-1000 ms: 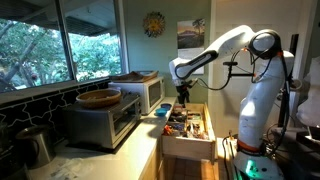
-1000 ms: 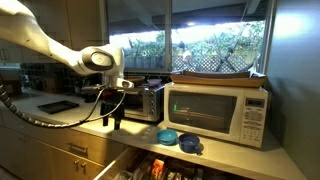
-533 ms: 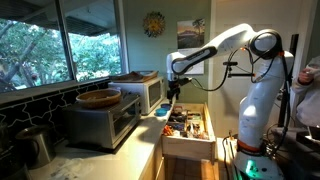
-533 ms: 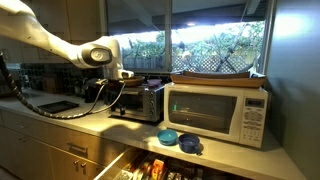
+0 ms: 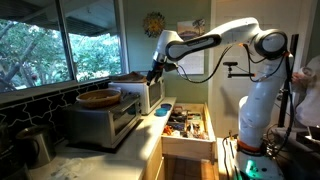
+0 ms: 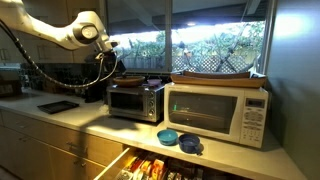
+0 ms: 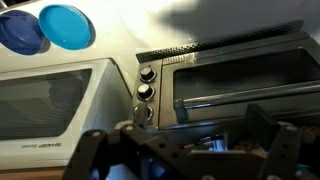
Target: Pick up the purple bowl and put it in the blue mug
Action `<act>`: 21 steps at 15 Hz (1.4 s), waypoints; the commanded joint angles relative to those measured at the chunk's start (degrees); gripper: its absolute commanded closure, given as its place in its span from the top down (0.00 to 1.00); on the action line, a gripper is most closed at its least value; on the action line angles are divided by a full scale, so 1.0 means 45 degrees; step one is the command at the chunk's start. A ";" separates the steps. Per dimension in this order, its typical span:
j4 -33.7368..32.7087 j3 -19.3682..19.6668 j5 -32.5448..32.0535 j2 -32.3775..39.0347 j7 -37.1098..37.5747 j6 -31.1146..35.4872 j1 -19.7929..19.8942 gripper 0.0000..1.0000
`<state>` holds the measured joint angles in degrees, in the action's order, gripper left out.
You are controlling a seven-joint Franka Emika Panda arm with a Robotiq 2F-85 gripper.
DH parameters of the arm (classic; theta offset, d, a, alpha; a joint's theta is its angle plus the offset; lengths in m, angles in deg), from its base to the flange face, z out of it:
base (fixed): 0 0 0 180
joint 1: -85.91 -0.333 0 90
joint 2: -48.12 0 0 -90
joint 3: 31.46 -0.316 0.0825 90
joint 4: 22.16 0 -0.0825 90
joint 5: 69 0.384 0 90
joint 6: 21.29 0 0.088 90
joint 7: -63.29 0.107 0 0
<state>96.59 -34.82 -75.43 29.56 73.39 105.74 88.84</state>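
The blue mug (image 6: 168, 136), a small squat bright-blue vessel, sits on the counter in front of the microwave. The darker purple bowl (image 6: 190, 145) lies right beside it. Both show at the top left of the wrist view. In an exterior view they form a small blue patch (image 5: 162, 110) on the counter edge. My gripper (image 5: 153, 72) hangs high over the toaster oven, well away from both. In the wrist view its fingers (image 7: 185, 160) are spread wide and empty.
A white microwave (image 6: 215, 105) and a silver toaster oven (image 6: 135, 100) stand side by side on the counter. A wide brown bowl (image 5: 98, 98) rests on top of the oven. An open drawer (image 5: 185, 125) full of items juts out below the counter.
My arm has risen from over the open drawer and swung toward the window, ending above the toaster oven. The mug and bowl have not moved.
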 commanded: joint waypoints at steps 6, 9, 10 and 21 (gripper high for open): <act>-0.0774 -0.0281 -0.1893 0.1398 0.2115 0.3595 0.0654 1.00; -0.1910 -0.0021 -0.3135 0.2564 0.1164 0.4615 0.0792 1.00; -0.2327 0.0078 -0.3727 0.2891 0.0839 0.4405 0.0893 1.00; -0.3390 0.0787 -0.3305 0.3908 -0.1133 0.3789 0.0415 1.00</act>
<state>82.90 -32.29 -90.35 45.86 71.18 124.54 91.87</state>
